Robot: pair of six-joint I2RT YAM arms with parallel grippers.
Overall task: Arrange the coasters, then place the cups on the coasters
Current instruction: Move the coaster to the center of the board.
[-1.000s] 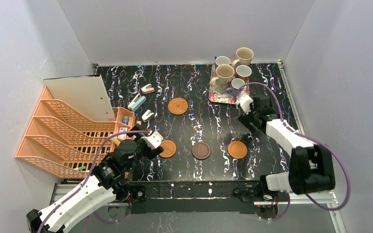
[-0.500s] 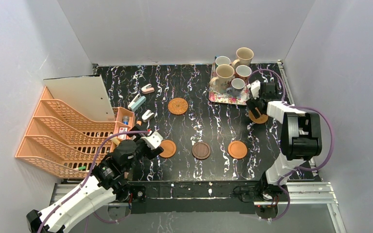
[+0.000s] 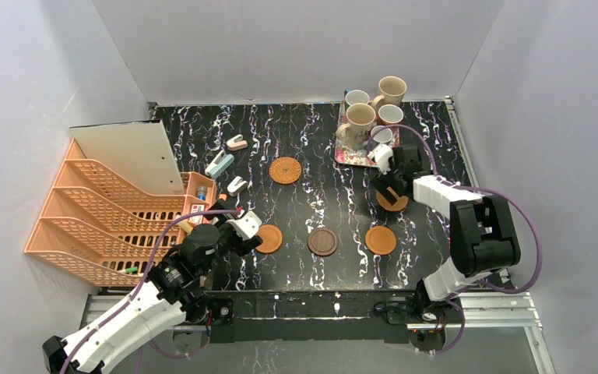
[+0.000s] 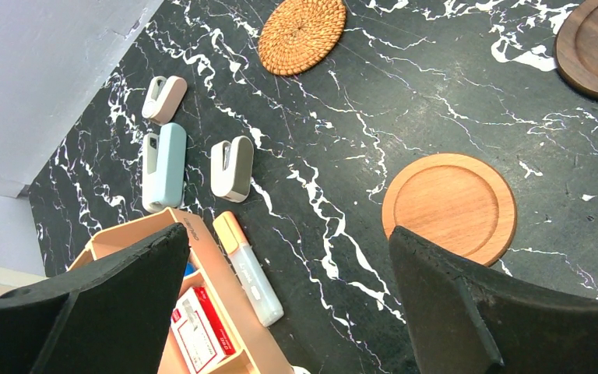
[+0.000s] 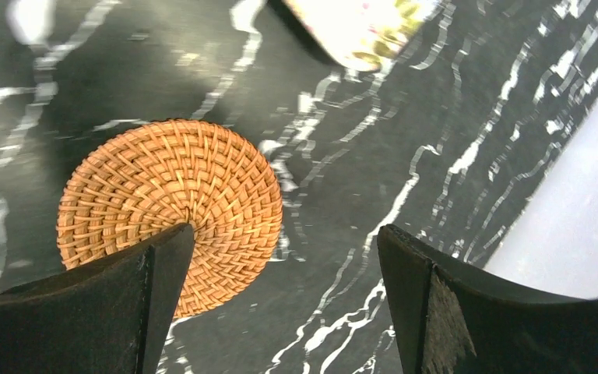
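Note:
Five coasters lie on the black marble table. A woven one (image 3: 285, 170) is mid-table. A smooth orange one (image 3: 269, 238), a dark brown one (image 3: 322, 241) and another smooth orange one (image 3: 381, 240) form a near row. The second woven coaster (image 3: 393, 201) (image 5: 167, 210) lies under my right gripper (image 3: 389, 183) (image 5: 284, 312), which is open, with one finger over the coaster's edge. The cups (image 3: 358, 118) stand on the floral tray (image 3: 354, 156). Beside the left smooth coaster (image 4: 449, 204), my left gripper (image 3: 245, 226) (image 4: 288, 312) is open with nothing in it.
An orange file rack (image 3: 101, 218) fills the left side, with a small orange box (image 3: 200, 189) of supplies beside it. Small staplers (image 3: 219, 164) and a highlighter (image 4: 247, 269) lie near the box. The tray's corner (image 5: 366, 23) is just beyond the right gripper.
My right gripper swung out to the right, then back left and nearer. The woven coaster under it now lies further left and closer to the near row. The left arm is still.

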